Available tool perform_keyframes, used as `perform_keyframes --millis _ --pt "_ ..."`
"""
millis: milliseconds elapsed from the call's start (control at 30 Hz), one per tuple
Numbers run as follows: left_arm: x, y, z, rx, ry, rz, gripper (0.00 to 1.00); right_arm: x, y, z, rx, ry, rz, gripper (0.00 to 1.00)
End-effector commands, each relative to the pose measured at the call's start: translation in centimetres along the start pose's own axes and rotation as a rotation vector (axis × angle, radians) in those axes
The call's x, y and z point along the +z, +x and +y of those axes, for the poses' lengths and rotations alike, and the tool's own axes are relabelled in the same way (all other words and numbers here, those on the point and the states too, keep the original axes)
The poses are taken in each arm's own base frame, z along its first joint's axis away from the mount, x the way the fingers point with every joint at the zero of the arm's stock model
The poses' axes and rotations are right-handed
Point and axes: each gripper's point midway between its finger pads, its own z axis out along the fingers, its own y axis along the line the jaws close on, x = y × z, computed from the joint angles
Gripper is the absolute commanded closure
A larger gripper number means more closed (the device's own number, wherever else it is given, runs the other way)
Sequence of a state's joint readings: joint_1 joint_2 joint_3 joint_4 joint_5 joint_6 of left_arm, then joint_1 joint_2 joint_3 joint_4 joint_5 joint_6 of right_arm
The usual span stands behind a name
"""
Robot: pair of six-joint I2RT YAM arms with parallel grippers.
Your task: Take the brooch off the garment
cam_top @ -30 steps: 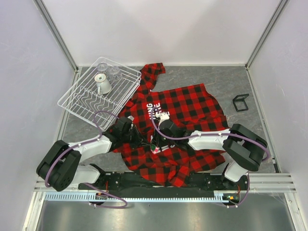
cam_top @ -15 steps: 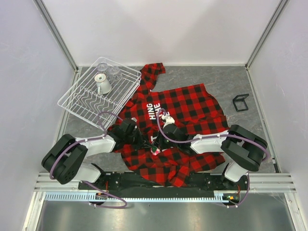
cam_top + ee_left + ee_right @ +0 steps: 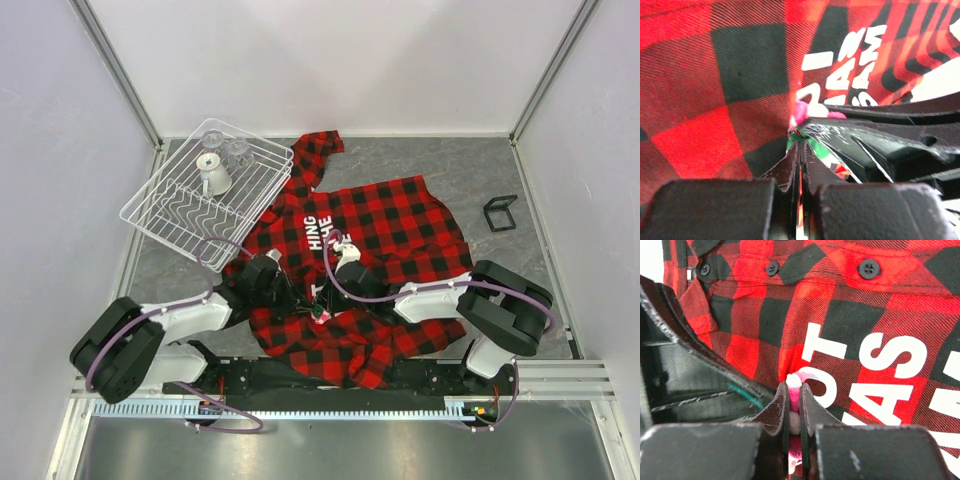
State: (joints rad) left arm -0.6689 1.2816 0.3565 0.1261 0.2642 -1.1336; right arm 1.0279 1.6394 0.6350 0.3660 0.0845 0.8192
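The red-and-black plaid garment [image 3: 400,215] lies spread on the table, its white lettering near the middle. The pink brooch [image 3: 320,315] sits on its lower front, between the two grippers. My right gripper [image 3: 324,300] is shut on the brooch [image 3: 794,381], whose pink and white petals show between the fingers against the garment [image 3: 850,305]. My left gripper [image 3: 300,306] comes in from the left. In the left wrist view the left gripper [image 3: 801,145] is shut on a thin fold of the garment [image 3: 740,65], just below the brooch [image 3: 801,111], with a bit of green at its tips.
A white wire dish rack [image 3: 150,215] holding glasses and a white cup stands at the back left, overlapping the shirt's sleeve. A small black frame [image 3: 500,212] lies at the right. White walls enclose the table on three sides.
The left gripper stays shut on the cloth by the brooch, and the left arm has shifted a little. The right gripper stays shut on the brooch.
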Motion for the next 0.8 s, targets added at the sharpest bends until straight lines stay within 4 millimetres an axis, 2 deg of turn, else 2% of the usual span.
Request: perform_keyframes --millis 0,100,233,300,467,600,667,767 --pt "-1.8 0.1 -2.0 0.092 0.065 -0.026 0.94 -0.1 -1.1 2.5 -0.085 -0.095 -0.054 1.0" --pt "-2.9 -1.2 -2.9 0.134 0.075 -0.094 0.89 -0.3 -1.2 2.1 -0.128 -0.081 -0.058 1.0" --pt "-3.7 -2.1 -2.5 0.152 0.03 -0.127 0.81 -0.5 -1.6 1.9 -0.153 -0.067 -0.071 1.0" --pt "-3.8 -2.3 -2.5 0.153 0.028 -0.131 0.81 -0.6 -1.7 1.7 -0.161 -0.059 -0.07 1.0" --pt "-3.4 -2.0 -2.2 0.149 0.031 -0.116 0.81 -0.8 -1.9 1.8 -0.171 -0.059 -0.078 1.0" --pt "-2.9 -2.0 -1.2 0.141 0.002 -0.117 0.71 -0.8 -2.4 2.1 -0.206 -0.045 -0.079 1.0" --pt "-2.6 -1.9 -0.5 0.132 -0.011 -0.114 0.71 -0.8 -2.4 2.3 -0.255 -0.019 -0.062 1.0" --pt "-2.4 -1.6 0.3 0.117 -0.018 -0.104 0.72 -0.9 -2.7 1.2 -0.305 0.073 -0.056 1.0"
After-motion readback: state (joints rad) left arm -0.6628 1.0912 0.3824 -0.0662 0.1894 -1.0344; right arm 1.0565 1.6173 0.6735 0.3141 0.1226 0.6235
